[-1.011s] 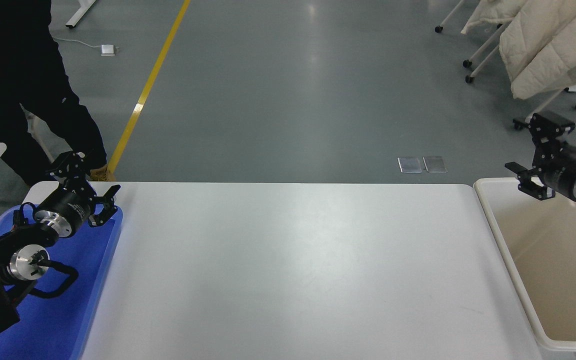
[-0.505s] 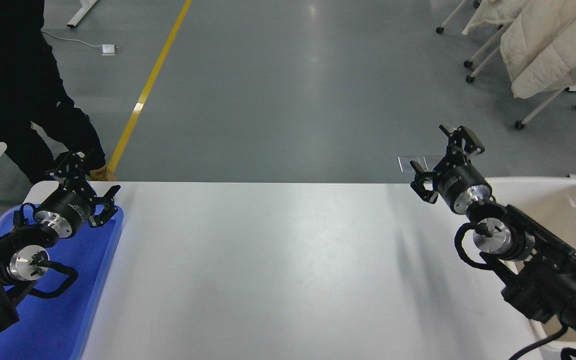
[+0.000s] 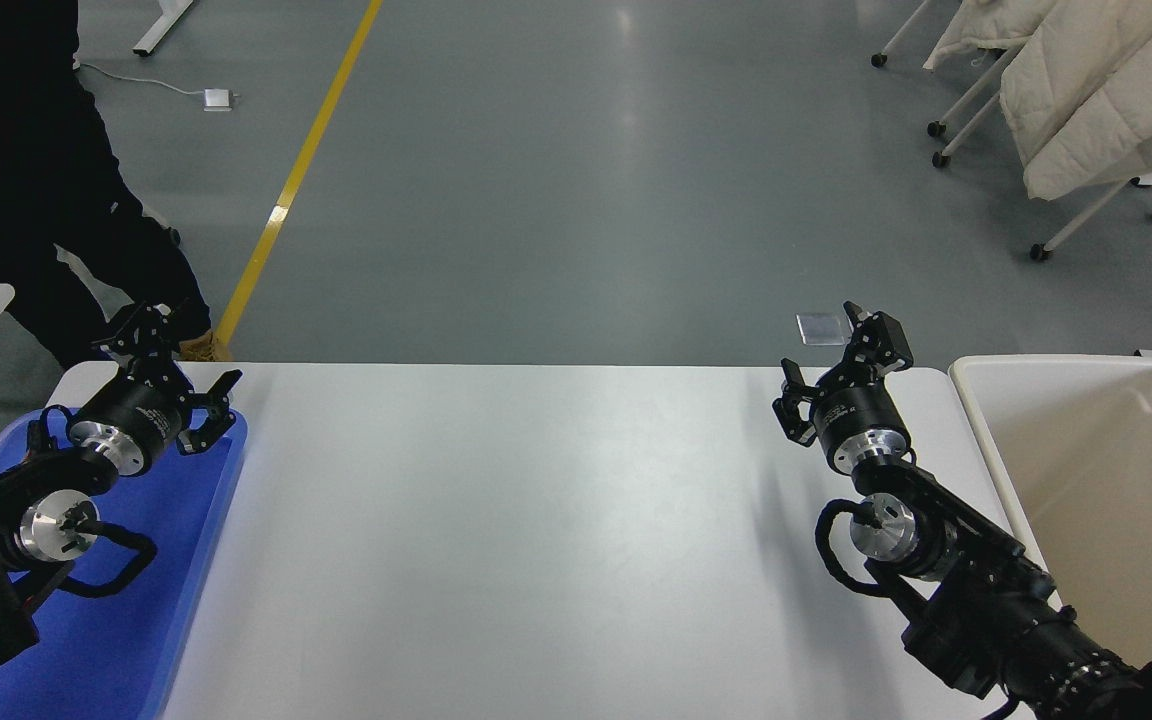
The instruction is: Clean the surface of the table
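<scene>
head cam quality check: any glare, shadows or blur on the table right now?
Head view: sharp throughout, no motion blur on either gripper. A soft, broad sheen runs down the middle of the table surface, not blown out. The right gripper and its arm cast a faint grey shadow to their left on the tabletop. A bright ceiling-light reflection shows on the grey floor. The left gripper sits over the blue tray.

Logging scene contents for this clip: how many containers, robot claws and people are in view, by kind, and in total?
Blue tray: 1
Cream bin: 1
Robot claws: 2, left claw over the tray, right claw over the table surface, both open and empty
People: 1 person, partly in view, far left
Total: 5
</scene>
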